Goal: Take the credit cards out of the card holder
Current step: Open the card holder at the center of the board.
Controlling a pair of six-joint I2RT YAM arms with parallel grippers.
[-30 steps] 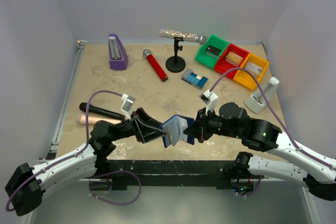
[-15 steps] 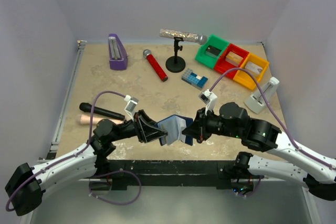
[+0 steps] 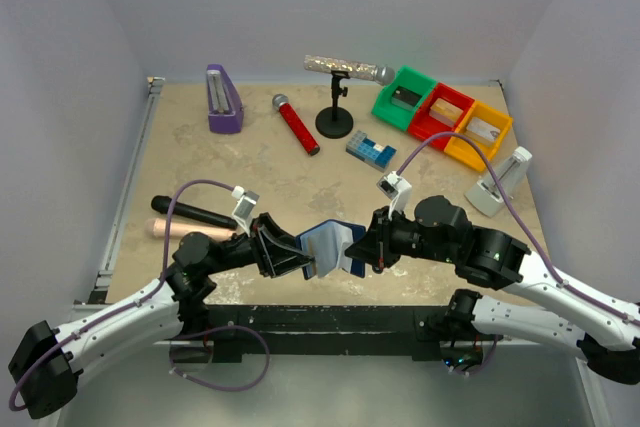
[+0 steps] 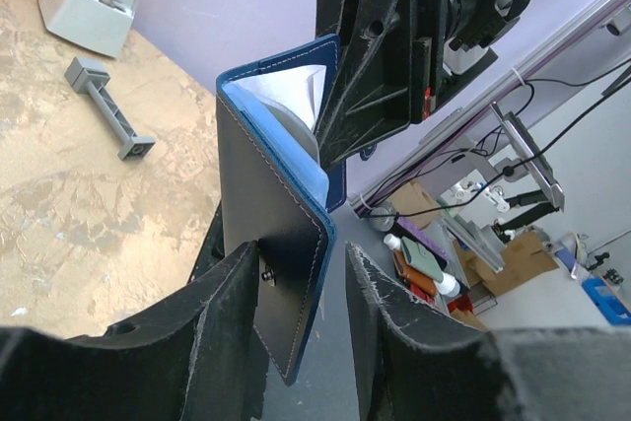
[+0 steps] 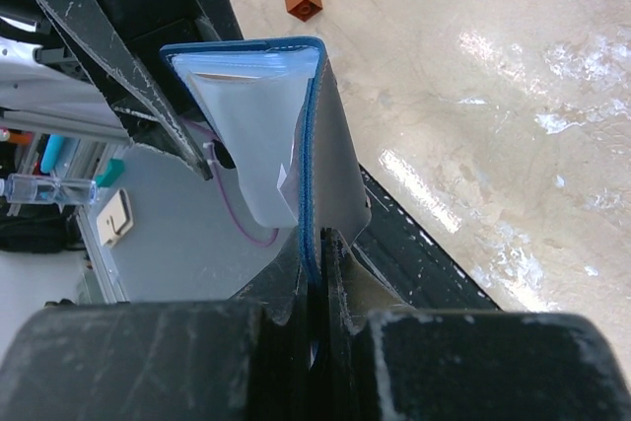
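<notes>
Top external: left fingers [image 4: 227, 332] have narrowed, loosely straddling the card holder [image 3: 335, 239]; right fingers [image 5: 350, 285] pinch it.

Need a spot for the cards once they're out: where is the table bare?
The table is bare in the middle, between the red microphone, the blue block and the card holder. Another patch lies between the purple metronome and the black-handled tool. Crowded: back right, around the mic stand and coloured bins.

White-and-black arms [image 3: 120, 322], purple cables [image 3: 200, 183]
</notes>
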